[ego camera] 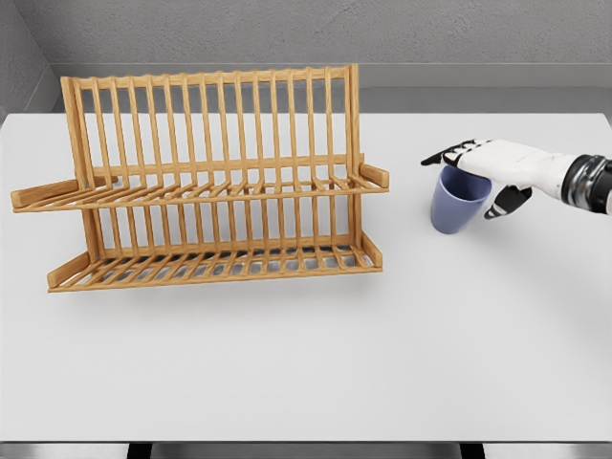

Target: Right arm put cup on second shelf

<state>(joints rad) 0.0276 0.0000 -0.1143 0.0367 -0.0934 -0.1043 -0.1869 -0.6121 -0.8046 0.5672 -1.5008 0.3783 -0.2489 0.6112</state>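
Right hand (481, 172), fingers stretched flat over the upright cup (458, 204) just beneath it; rack (215, 186) well apart, leftward.

Only 1 arm shows: the right arm enters from the right edge at mid-height, its dark wrist joint giving way to a white shell. The right robot hand (483, 170) reaches leftward, palm down, black-tipped fingers (449, 153) stretched out flat and close together. The thumb (507, 203) curls downward below the palm. It appears to be open, though contact is hard to judge.
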